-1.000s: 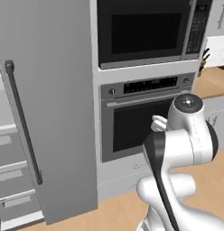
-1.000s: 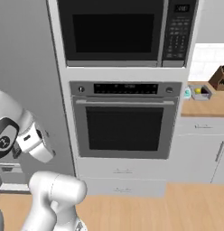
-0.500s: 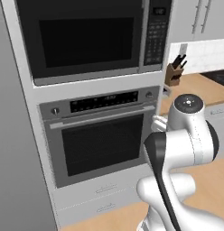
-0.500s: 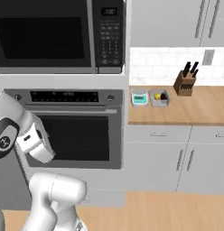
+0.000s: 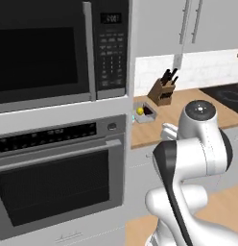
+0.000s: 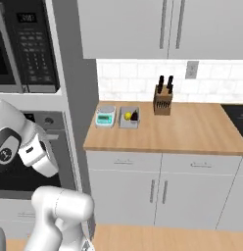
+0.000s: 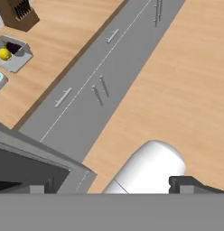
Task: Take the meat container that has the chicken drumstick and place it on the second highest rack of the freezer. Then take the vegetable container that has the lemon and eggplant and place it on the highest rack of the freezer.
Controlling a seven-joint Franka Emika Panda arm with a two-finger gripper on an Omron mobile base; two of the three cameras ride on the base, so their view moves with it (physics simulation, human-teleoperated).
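Vegetable container (image 5: 144, 113) with the lemon (image 5: 139, 111) sits on the counter (image 5: 188, 108) beside the oven column; I'd drive closer before reaching. From the right base, the container (image 6: 129, 117) lies just right of a small scale (image 6: 105, 117), and the arm is folded low. Hand view: gripper (image 7: 109, 187) released, empty, pointing floorward.

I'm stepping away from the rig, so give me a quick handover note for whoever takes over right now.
Gripper: open, holding nothing.
Vegetable container with lemon and eggplant sits on the wooden counter, beside the small scale and left of the knife block.
Done: the meat container appears to be in the freezer already.
Left: the vegetable container's freezer placement.
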